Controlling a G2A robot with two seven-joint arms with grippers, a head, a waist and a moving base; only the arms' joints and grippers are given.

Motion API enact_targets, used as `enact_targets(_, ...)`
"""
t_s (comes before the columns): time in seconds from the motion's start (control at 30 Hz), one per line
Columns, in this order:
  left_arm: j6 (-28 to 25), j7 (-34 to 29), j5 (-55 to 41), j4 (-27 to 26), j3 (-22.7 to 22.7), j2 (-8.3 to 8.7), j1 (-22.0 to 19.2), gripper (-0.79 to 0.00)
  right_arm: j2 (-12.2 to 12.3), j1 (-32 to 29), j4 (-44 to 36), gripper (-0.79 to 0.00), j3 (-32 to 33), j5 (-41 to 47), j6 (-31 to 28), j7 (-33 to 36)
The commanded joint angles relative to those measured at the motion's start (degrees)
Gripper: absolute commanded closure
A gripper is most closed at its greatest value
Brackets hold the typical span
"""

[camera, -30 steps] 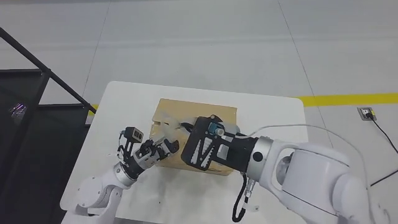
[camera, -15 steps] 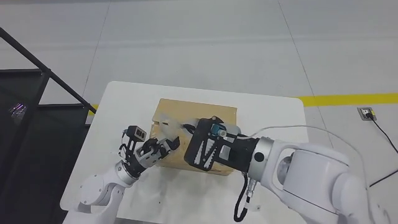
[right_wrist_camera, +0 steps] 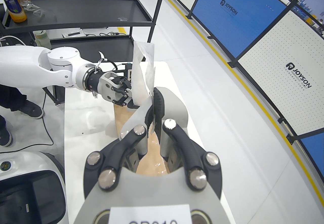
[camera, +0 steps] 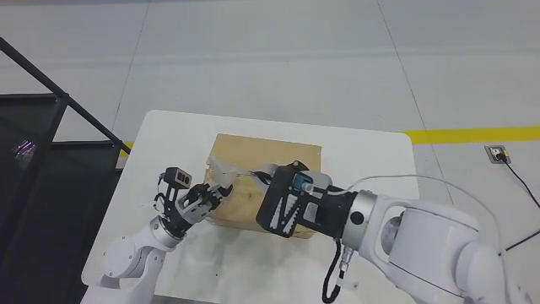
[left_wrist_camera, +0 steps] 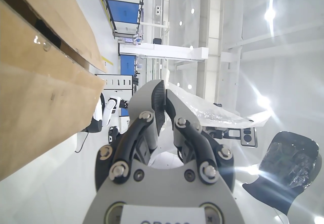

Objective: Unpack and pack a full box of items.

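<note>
**Two grippers clamped on one strip of clear packing tape above the box**

Both arms meet over the near left corner of the cardboard box (camera: 266, 154), which sits on the white table (camera: 363, 148).

Farthest left, the left gripper (camera: 218, 192) hovers just off the box's left side. In its own wrist view its jaws are pressed together on the strip of clear tape. The film runs out from between the dark pads (left_wrist_camera: 157, 98), and the box wall (left_wrist_camera: 38, 88) stands close beside them.

Between the two grippers the packing tape (camera: 229, 171) is thin, clear and crumpled. It stands up off the box top as a loose strip (right_wrist_camera: 144, 70), held in the air and not lying inside the box.

To the right, the right gripper (camera: 256, 175) is over the box top. Its jaws are closed tight on the tape strip, which is caught right at the fingertips (right_wrist_camera: 158, 102). From this wrist view the left gripper (right_wrist_camera: 127, 102) bites the same strip just beside it, with the brown cardboard (right_wrist_camera: 121, 116) directly below both. The box flaps look closed under the arms.
</note>
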Motion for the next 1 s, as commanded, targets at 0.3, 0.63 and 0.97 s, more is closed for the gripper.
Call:
enact_targets(0.3, -2.69, 6.99, 5.3, -2.31, -1.95, 0.18, 1.16, 0.0, 0.37, -0.87, 0.83, -0.28, 0.05, -0.66, -1.57, 2.59)
enact_targets(0.63, -3.25, 14.44, 11.05, -5.41, -6.21, 0.58, 3.23, 0.0, 0.51, -0.63, 4.44, -0.785, -1.05, -4.06, 0.28, 7.93)
enact_targets(0.97, -2.3, 15.36, 13.37, -6.11, -8.81, 0.98, 4.06, 0.0, 0.86, -2.1, 6.47, -0.785, 0.9, -6.55, 2.68, 9.47)
